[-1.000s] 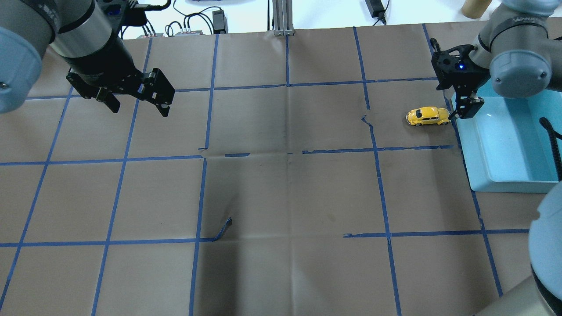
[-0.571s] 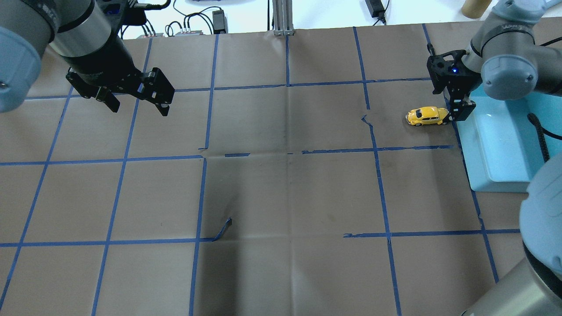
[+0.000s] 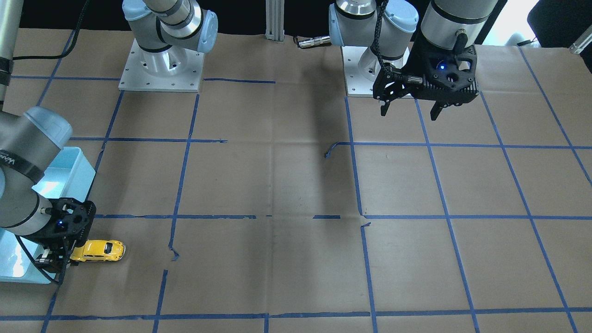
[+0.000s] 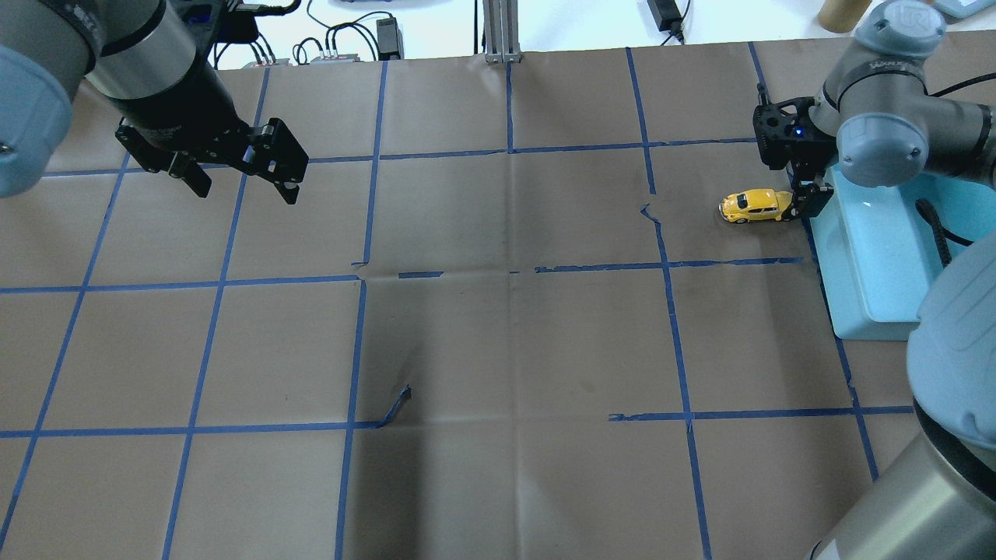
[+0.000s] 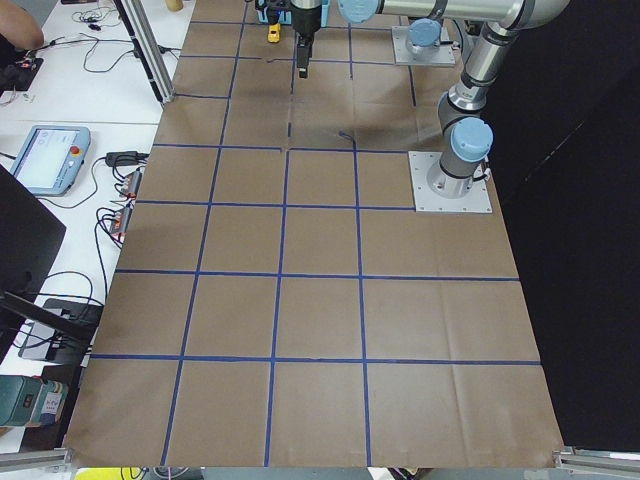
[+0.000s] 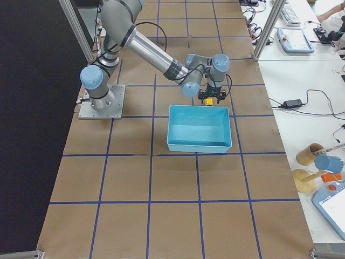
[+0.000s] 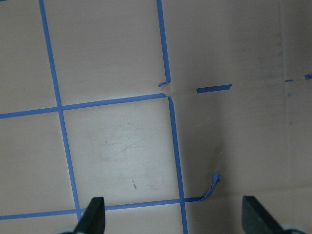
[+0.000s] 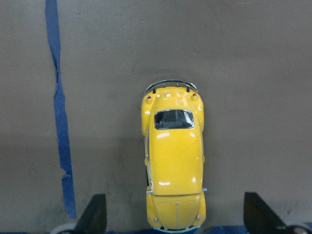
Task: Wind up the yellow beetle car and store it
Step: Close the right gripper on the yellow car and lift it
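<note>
The yellow beetle car (image 4: pixel 759 205) stands on its wheels on the brown paper, just left of the light blue bin (image 4: pixel 871 257). It also shows in the front view (image 3: pixel 98 250) and the right wrist view (image 8: pixel 174 165). My right gripper (image 4: pixel 805 204) is open and low at the car's bin-side end. In the right wrist view its fingertips (image 8: pixel 95 214) stand wide apart on either side of that end, not touching it. My left gripper (image 4: pixel 245 187) is open and empty, hovering above the table at the far left.
The bin (image 3: pixel 69 171) lies on the table's right side, right behind my right gripper. Blue tape lines grid the paper, with a loose curled piece (image 4: pixel 397 408) near the middle. Cables and power supplies lie beyond the far edge.
My right gripper has shifted left from over the bin's rim and come down at the car's end. The car and my left arm have not moved.
</note>
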Motion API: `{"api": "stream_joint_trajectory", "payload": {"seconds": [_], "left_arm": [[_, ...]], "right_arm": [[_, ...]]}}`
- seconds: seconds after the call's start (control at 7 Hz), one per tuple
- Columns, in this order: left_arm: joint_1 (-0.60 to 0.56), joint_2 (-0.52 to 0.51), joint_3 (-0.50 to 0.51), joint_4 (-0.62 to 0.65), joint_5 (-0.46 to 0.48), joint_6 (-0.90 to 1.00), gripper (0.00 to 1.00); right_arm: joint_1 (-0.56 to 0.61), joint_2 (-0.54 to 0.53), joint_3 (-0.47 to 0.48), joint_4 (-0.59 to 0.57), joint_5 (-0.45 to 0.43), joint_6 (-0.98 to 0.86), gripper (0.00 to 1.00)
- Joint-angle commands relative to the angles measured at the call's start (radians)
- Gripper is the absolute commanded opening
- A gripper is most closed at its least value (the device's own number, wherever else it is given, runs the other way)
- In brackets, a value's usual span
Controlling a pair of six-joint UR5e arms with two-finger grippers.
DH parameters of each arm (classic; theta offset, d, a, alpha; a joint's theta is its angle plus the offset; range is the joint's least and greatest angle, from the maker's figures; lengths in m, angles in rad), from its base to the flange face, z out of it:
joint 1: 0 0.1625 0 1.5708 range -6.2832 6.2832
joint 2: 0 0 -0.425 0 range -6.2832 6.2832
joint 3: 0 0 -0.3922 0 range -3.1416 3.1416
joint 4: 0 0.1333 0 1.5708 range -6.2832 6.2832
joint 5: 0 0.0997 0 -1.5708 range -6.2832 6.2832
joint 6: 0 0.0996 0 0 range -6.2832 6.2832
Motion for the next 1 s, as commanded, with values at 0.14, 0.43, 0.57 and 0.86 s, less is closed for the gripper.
{"api": "stream_joint_trajectory", "payload": {"seconds": [0.14, 0.43, 0.57, 0.86], "left_arm": [[0.0, 0.0, 0.002, 0.001, 0.0, 0.002, 1.0], [-0.001, 0.0, 0.001, -0.001, 0.0, 0.002, 1.0], [-0.001, 0.0, 0.001, -0.001, 0.0, 0.002, 1.0], [-0.001, -0.002, 0.004, 0.001, 0.002, 0.0, 1.0]], "right_arm": [[0.008, 0.022, 0.0, -0.008, 0.012, 0.0, 1.0], [0.023, 0.028, 0.011, -0.06, 0.012, -0.001, 1.0], [0.026, 0.036, 0.011, -0.06, 0.012, 0.0, 1.0], [0.028, 0.041, 0.013, -0.06, 0.027, 0.0, 0.91]]}}
